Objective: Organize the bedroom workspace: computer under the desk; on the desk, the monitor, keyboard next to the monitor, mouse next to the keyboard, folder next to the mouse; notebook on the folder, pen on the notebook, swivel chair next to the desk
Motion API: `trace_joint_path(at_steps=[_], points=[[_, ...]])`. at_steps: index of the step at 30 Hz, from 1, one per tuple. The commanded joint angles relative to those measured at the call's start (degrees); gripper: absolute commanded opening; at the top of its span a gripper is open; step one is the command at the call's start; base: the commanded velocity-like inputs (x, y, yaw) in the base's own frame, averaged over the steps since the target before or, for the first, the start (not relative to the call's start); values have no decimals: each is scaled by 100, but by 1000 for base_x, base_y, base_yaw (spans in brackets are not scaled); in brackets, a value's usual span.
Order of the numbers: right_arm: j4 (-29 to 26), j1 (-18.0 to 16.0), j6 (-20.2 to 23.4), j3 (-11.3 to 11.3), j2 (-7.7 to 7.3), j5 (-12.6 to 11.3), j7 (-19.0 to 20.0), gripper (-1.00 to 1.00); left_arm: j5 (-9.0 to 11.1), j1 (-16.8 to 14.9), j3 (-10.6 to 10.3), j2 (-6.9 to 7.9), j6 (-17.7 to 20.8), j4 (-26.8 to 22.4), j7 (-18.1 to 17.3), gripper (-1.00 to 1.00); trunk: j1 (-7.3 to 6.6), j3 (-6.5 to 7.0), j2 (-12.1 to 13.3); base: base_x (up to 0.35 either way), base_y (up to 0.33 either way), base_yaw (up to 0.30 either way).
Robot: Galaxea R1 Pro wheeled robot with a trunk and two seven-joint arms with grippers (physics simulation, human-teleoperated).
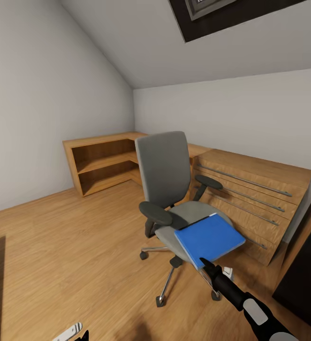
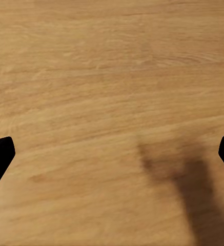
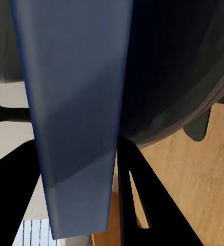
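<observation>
A grey swivel chair [image 1: 167, 189] with black armrests stands in the middle of an attic bedroom on a wooden floor [image 1: 79, 246], in front of low wooden shelving [image 1: 103, 161] and a wooden drawer unit [image 1: 255, 199] along the white walls. A bright blue folder [image 1: 208, 239] lies tilted on the chair's seat, its front edge jutting past the seat rim. The right claw [image 1: 206, 266] reaches up from below and grips the folder's near edge; in the right wrist view the blue folder [image 3: 76, 118] runs between the two dark fingers [image 3: 142, 200], clamped. The left claw [image 2: 112, 154] hangs wide apart over bare floor, holding nothing.
</observation>
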Motion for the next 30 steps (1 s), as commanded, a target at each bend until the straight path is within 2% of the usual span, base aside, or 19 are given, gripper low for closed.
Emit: trace_joint_path(at_steps=[1, 30], points=[[6, -3, 38, -3, 1, -12, 5, -100, 49, -2, -15, 4, -22, -2, 22, 100, -1, -6, -2, 0, 0, 0], [14, -3, 17, -8, 2, -8, 2, -100, 44, -2, -15, -2, -26, -2, 24, 100, -616, 497, 1121, 0, 0, 0]])
